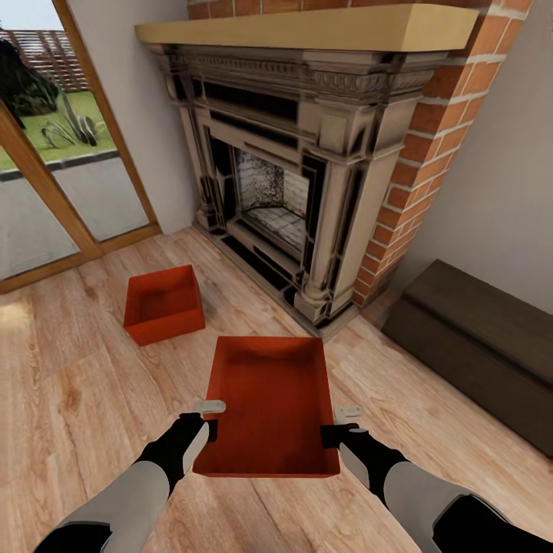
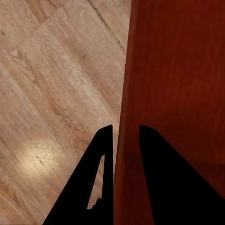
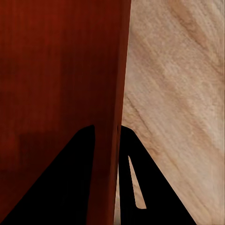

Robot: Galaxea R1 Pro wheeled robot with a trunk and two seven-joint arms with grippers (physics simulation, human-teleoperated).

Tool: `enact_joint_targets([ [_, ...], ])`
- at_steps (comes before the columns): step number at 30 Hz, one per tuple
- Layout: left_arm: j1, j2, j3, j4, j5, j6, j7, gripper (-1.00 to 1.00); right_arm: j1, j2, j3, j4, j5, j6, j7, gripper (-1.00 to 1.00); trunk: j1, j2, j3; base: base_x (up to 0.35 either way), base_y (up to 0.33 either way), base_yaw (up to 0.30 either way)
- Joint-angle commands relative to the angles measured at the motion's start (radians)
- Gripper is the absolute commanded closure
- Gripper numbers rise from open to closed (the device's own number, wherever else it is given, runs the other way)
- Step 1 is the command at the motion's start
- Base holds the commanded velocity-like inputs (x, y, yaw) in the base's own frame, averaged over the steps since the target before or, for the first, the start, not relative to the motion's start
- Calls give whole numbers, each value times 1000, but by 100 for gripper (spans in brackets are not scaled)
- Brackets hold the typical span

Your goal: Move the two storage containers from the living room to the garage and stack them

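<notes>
Soft, even daylight from the glass doors [image 1: 54,153]; wrist views blurry, fingers pure black silhouettes

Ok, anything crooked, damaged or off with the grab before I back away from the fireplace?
Nothing stands out. The near storage container sits level, its side walls straddled by the left pincer and right pincer. The second storage container lies upright on the wood floor.

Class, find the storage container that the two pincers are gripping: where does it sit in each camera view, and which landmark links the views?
Head view: held container low centre, between both pincers.
Left wrist view: its wall fills the right half.
Right wrist view: its wall fills the left half.
Shared landmark: wood-plank floor.
</notes>
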Motion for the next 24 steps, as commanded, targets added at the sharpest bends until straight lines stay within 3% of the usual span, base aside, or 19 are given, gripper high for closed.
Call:
enact_joint_targets([
  [1,0,1,-10,0,12,5,10,100,-1,-5,4,-1,10,5,-13,100,-4,7,3,0,0,0],
  [24,1,1,-10,0,12,4,12,100,-1,-5,4,-1,10,4,-13,100,-92,168,75,0,0,0],
])
